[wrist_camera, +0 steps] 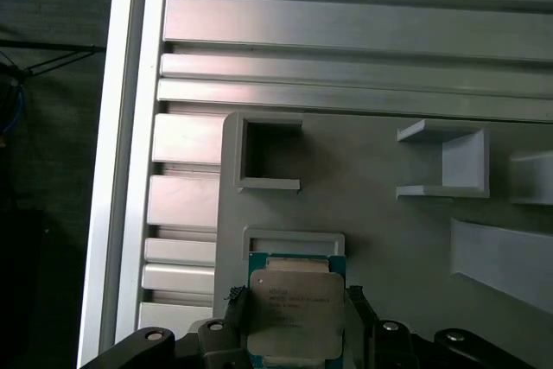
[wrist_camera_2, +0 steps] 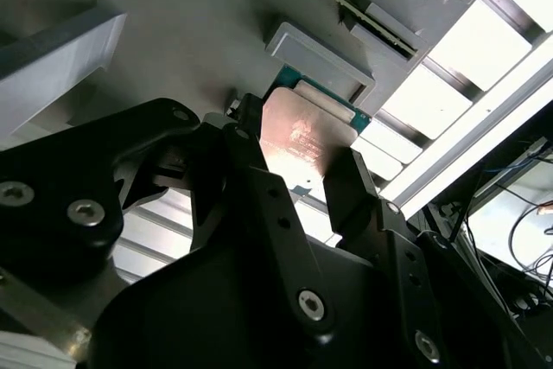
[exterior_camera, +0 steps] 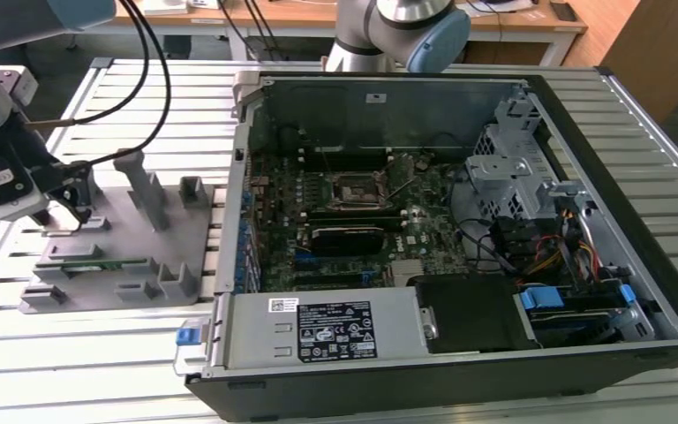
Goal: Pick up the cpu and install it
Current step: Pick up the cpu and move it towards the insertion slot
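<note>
The cpu [wrist_camera: 295, 304], a small square chip with a silvery top and a green rim, lies flat at a corner of the grey plastic fixture [wrist_camera: 389, 248]. In both wrist views my gripper [wrist_camera: 294, 310] straddles it, a black finger pressed against each of two opposite edges. The second wrist view shows the cpu [wrist_camera_2: 302, 131] framed by those fingers [wrist_camera_2: 347, 181]. In the exterior view the gripper [exterior_camera: 66, 214] hangs low over the fixture [exterior_camera: 127, 256], at that view's left. The dark cpu socket [exterior_camera: 351, 188] sits on the motherboard inside the open computer case [exterior_camera: 621, 265].
Upright grey posts [exterior_camera: 145, 190] rise from the fixture just beside the gripper. A narrow green circuit strip [exterior_camera: 92, 263] lies in a slot on the fixture. Everything rests on a slatted aluminium table [exterior_camera: 68, 353]. Cables and a drive cage crowd the case's right side.
</note>
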Controlling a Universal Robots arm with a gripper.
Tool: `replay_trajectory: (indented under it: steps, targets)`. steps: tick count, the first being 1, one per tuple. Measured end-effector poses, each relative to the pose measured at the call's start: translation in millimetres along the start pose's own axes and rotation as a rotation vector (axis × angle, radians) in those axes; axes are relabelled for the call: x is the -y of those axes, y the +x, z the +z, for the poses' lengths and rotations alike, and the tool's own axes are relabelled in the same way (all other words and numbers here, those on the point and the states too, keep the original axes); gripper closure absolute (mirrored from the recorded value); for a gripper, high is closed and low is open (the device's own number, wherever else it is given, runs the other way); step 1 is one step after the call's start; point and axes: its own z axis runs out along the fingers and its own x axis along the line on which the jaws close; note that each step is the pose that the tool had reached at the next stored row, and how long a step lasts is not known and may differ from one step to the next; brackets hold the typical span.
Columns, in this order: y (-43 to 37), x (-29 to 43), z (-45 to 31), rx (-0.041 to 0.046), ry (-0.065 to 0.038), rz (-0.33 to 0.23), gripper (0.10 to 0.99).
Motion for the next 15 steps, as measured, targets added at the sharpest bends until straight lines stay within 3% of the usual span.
replay_trajectory:
  steps: [15]
  targets:
    - [0.1,-0.3,-3.9,0.0000,0.000,0.000,0.557]
